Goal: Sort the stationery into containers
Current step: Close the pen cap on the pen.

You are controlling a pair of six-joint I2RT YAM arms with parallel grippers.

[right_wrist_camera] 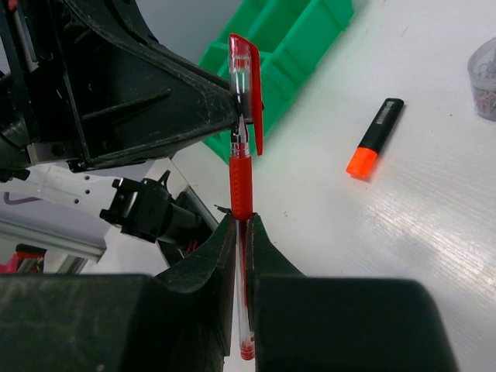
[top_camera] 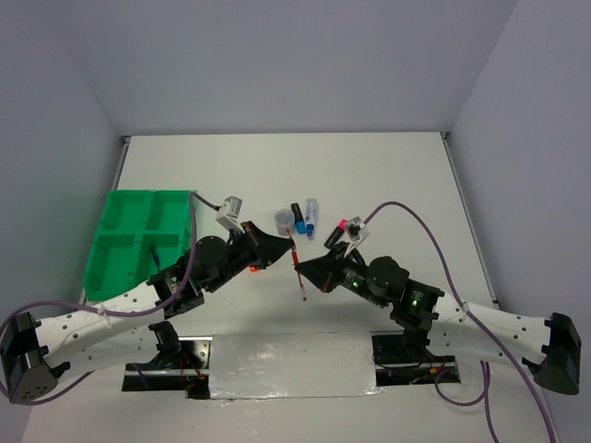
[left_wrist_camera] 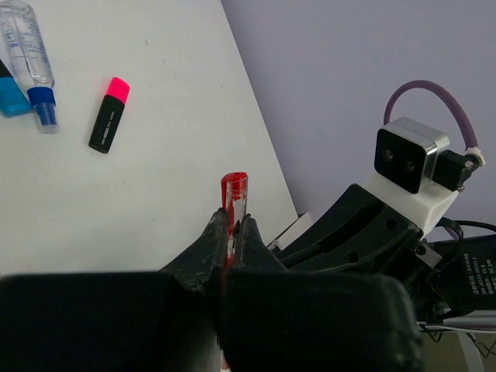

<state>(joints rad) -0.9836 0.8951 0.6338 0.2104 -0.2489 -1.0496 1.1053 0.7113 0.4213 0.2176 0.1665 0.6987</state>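
The left claw (left_wrist_camera: 231, 232) is gripping the pen's (right_wrist_camera: 240, 178) cap end; the right claw (right_wrist_camera: 241, 232) is clamping its barrel. Probably they are handing it over, toward the tray (top_camera: 106, 235) at the table's (top_camera: 397, 175) left edge.

In the left wrist view, the red pen (left_wrist_camera: 235, 190) vanishes below its cap between the pinching fingers of the left claw (left_wrist_camera: 232, 226), and the left edge cuts off a light blue thing (left_wrist_camera: 9, 97). The right wrist view crops the green tray (right_wrist_camera: 298, 39) and a clear cup (right_wrist_camera: 484, 77). From above, a dark fleck (top_camera: 155, 251) in the tray is too small to name.
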